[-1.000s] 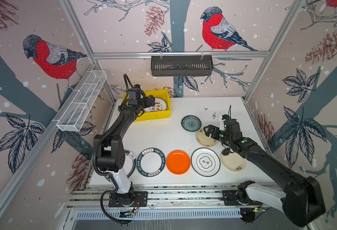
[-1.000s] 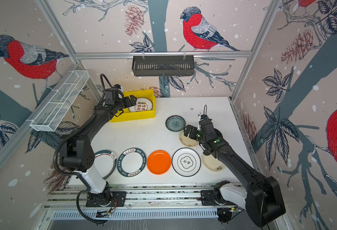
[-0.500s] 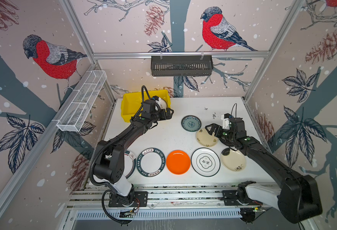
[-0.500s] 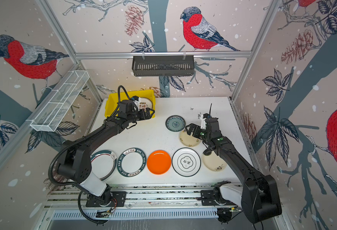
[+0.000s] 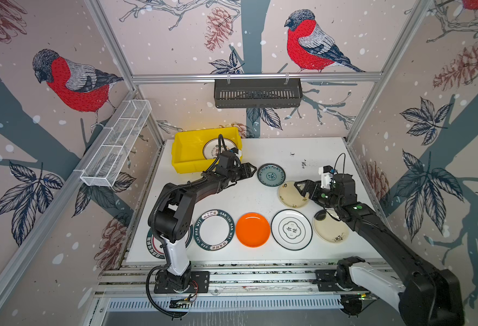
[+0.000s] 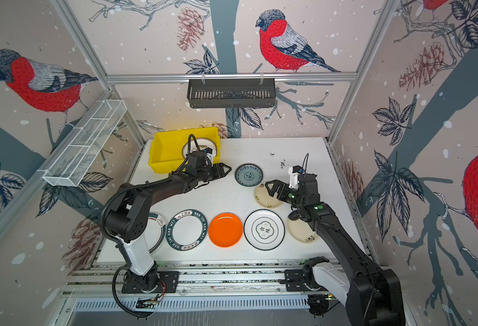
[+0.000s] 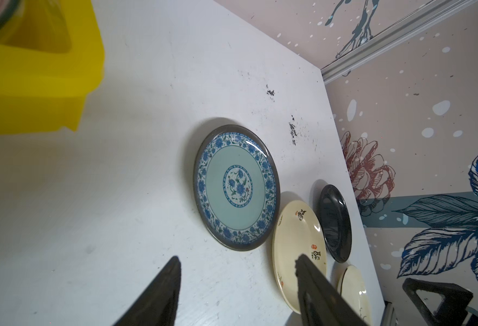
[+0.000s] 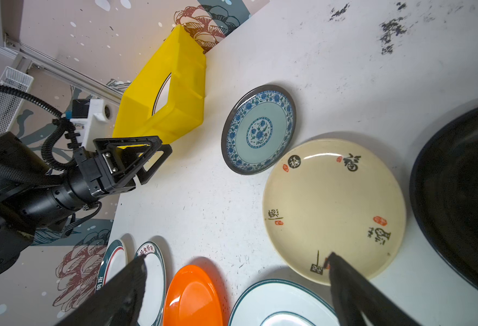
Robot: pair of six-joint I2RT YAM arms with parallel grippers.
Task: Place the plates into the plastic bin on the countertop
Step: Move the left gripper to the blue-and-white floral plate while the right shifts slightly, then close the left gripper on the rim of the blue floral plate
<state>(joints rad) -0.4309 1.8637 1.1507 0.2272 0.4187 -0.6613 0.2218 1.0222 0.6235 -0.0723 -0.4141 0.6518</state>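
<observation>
bench [image 5: 319, 152]: white, speckled, plates spread over it. the plastic bin [image 5: 188, 166], yellow, sits at the far left corner of the bench. one dark-rimmed white plate [image 5: 210, 149] lies inside it, partly hidden by the left arm's cable.

left pincer [image 5: 251, 170]: out over bare bench just beside the bin's near right corner, pointing toward the teal plate [image 5: 271, 175]. the left wrist view shows its two fingers [image 7: 163, 293] apart with nothing between them: released, empty. the tips are well above the teal plate's rim, not touching it.

right pincer [image 5: 299, 186]: released, jaws wide, empty. it hangs over the upper cream plate [image 5: 290, 197]. in the right wrist view one finger [image 8: 356, 290] overlaps that plate's edge; not touching, well above it.

near row, left to right in both top views:
- a plate half hidden [image 6: 156, 232] behind the left arm's shoulder
- green-lettered plate [image 5: 214, 230]
- orange plate [image 5: 252, 229]
- white plate with centre characters [image 5: 291, 230]
- lower cream plate [image 5: 331, 232]

black plate [image 7: 335, 223]: beside the upper cream plate toward the bench's right edge, mostly covered by the right arm in the top views.

teal plate and upper cream plate lie just beside each other, rims nearly meeting. every plate outside the bin lies flat on the bench.
</observation>
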